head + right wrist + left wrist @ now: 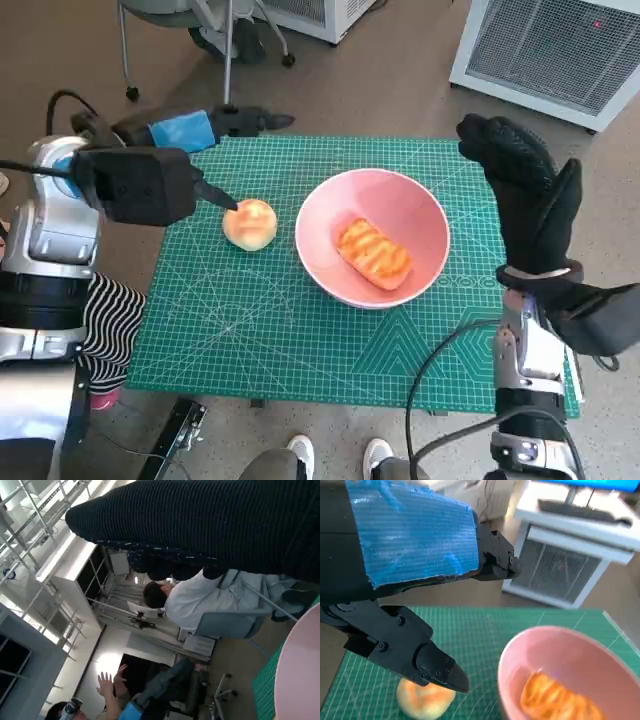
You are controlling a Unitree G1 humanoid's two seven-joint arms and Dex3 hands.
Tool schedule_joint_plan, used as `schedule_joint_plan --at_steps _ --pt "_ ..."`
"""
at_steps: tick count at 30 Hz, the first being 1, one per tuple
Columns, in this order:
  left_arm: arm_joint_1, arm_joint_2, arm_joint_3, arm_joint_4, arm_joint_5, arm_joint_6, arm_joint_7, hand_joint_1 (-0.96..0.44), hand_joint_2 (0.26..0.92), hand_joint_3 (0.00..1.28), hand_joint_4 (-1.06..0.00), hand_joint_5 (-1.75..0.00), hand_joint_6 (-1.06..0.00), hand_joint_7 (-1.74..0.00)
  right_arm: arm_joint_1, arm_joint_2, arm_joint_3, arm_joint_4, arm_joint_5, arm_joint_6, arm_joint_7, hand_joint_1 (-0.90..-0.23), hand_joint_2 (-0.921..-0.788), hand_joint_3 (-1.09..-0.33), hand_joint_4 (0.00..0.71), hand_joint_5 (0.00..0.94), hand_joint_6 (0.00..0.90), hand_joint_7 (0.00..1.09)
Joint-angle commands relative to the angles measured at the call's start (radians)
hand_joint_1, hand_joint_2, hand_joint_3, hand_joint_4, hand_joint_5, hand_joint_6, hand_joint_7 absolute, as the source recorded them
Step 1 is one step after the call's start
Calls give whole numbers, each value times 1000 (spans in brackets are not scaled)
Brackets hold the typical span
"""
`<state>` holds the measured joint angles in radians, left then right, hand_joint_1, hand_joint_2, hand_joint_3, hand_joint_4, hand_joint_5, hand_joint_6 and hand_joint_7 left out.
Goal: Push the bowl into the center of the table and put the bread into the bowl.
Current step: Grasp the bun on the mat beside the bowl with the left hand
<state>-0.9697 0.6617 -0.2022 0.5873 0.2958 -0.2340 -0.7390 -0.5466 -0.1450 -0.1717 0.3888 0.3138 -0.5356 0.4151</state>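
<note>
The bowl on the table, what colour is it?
The bowl is plain pink, inside and out; the head view shows it best.

Bright, even daylight; soft shadows; left wrist view blurred.

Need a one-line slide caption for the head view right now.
Left hand hovering over a round bun beside the pink bowl, which holds a bread piece; right hand raised.
</note>
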Motion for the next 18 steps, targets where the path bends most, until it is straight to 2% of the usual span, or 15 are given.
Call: schedule_joint_plan --at_steps 1,9,18 --pt "-16 -3 -26 74 26 -27 2 -174 754 5 -147 0 -321 -21 13 0 -3 9 8 12 9 -728 -921 -636 200 2 111 391" --pt "-56 -40 -75 256 68 -75 27 -175 753 3 -140 0 -315 -11 17 -4 -5 4 10 16 15 -728 -921 -636 201 2 112 388" --pt "-107 -99 -131 426 137 -78 82 -139 753 2 -145 -2 -315 -7 18 -8 -6 3 8 20 14 -728 -921 -636 201 2 112 385"
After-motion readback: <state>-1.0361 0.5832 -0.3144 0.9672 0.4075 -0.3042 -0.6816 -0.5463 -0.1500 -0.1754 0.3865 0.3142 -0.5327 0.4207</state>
